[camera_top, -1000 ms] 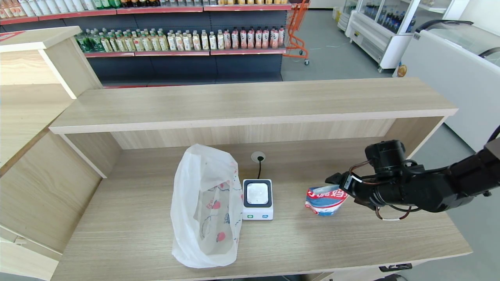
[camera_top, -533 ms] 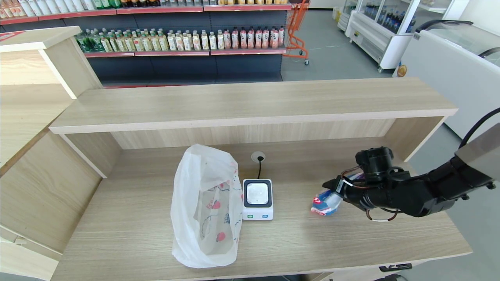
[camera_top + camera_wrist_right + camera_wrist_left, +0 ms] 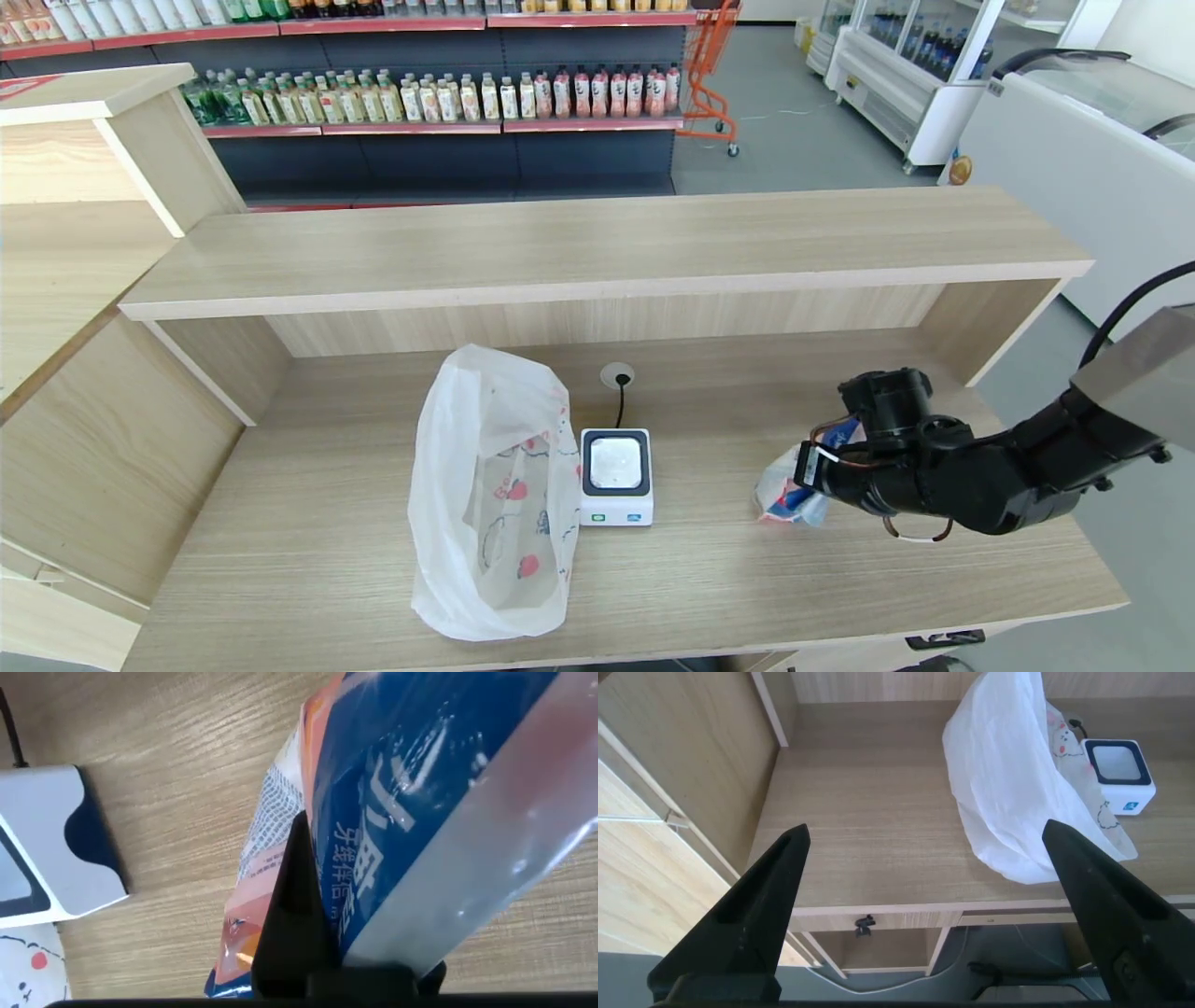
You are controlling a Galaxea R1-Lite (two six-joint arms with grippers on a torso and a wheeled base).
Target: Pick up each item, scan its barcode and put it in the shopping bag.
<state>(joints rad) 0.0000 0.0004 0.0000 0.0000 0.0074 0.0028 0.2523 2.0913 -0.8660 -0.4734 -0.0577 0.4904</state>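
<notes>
Snack bag (image 3: pixel 782 490) sits tilted on counter (image 3: pixel 700 579), just right of scanner (image 3: pixel 615 476). Right end effector (image 3: pixel 794 467) is up against bag's right side, gripping it. Left end effector (image 3: pixel 924 831) is wide open & well away, past shopping bag (image 3: pixel 490 504), so right arm is nearer.

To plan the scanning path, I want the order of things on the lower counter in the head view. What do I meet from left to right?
shopping bag → scanner → snack packet
</notes>
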